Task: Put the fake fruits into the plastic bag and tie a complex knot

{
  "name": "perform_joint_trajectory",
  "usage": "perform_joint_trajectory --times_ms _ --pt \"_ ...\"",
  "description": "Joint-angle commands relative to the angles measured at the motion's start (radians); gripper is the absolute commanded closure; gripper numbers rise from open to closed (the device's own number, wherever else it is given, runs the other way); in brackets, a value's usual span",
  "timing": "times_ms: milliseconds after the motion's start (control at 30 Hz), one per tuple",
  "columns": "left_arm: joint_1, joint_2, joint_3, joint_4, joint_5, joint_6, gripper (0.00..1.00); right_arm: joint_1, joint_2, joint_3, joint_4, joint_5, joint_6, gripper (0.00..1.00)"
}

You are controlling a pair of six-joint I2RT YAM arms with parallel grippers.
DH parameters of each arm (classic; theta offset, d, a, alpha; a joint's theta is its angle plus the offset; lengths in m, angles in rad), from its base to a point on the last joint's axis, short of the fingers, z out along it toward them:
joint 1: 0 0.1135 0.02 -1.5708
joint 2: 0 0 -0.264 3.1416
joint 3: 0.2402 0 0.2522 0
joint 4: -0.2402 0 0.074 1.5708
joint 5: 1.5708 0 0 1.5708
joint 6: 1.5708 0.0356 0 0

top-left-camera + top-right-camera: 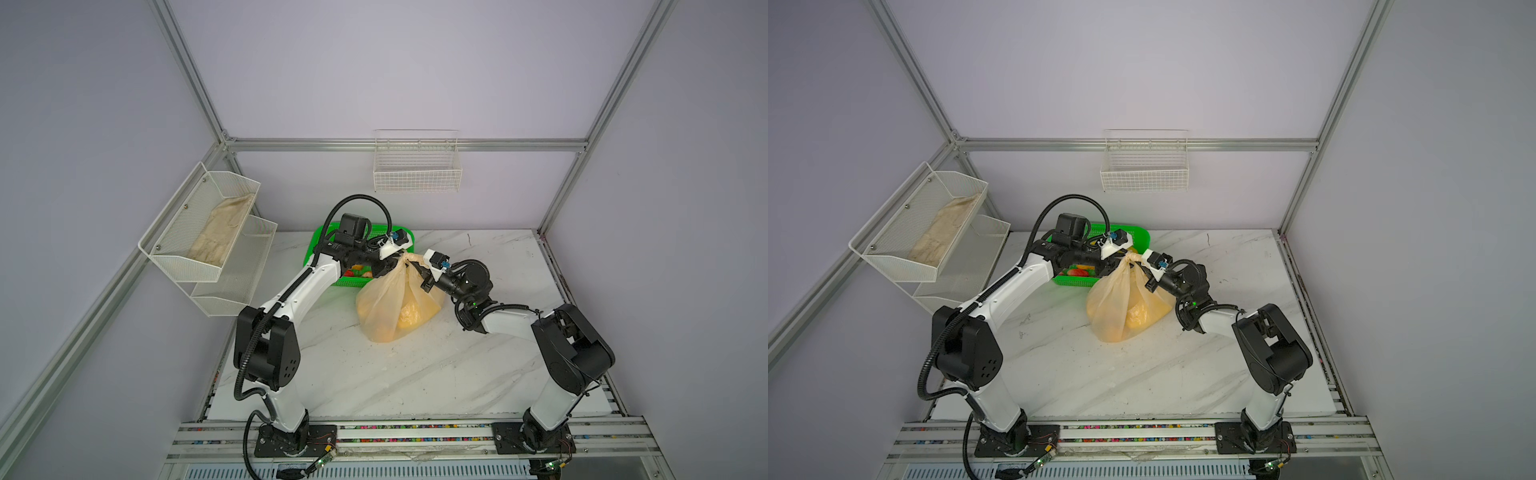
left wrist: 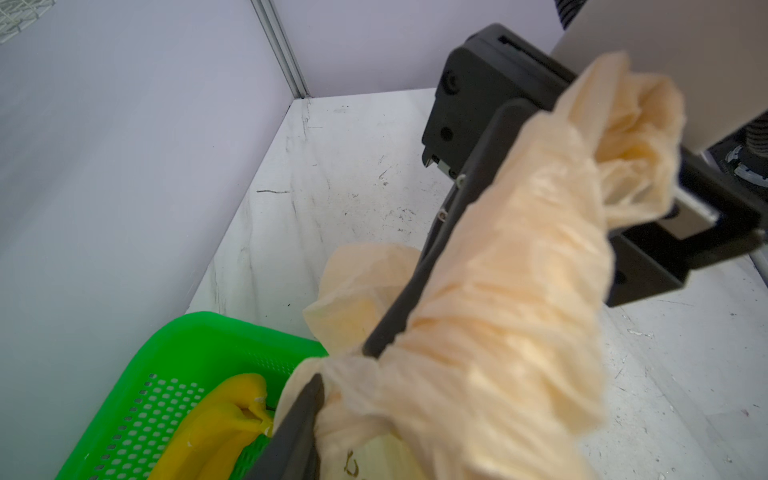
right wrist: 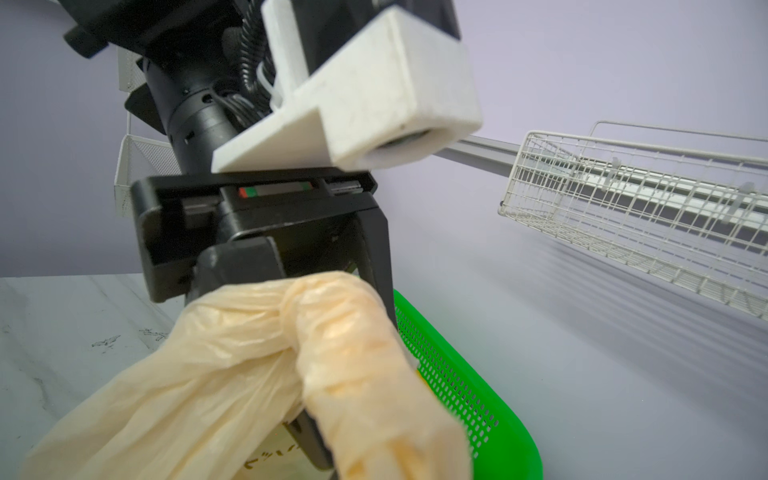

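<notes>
Knot-tying in hand; right gripper closed, handle strip wound round it; left gripper straddles strip, grip unclear; next, draw strip through.

In front of me stands a white table with grey veins like marble, and it has small dark scuffs on its surface. Two things lie directly on it. A green basket with many small holes sits at the far side, left of the middle. The plastic bag rests with its full bottom on the middle, just beside the basket's near corner; whether they touch, I cannot tell.
</notes>
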Motion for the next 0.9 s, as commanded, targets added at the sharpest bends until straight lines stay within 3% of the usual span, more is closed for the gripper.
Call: perform_joint_trajectory --times_ms 0,233,633,867 --pt "0.002 -0.019 0.032 0.098 0.061 -0.043 0.65 0.004 -0.018 0.02 0.042 -0.034 -0.04 1.0" --pt "0.015 -0.022 0.027 0.078 0.059 -0.03 0.77 0.003 -0.019 0.034 0.021 -0.026 -0.04 1.0" --pt "0.016 -0.011 0.052 0.022 0.058 0.009 0.77 0.003 -0.021 0.065 -0.017 -0.032 -0.034 1.0" --pt "0.018 -0.017 0.046 0.019 0.056 0.008 0.9 0.003 -0.023 0.059 -0.023 -0.019 -0.042 1.0"
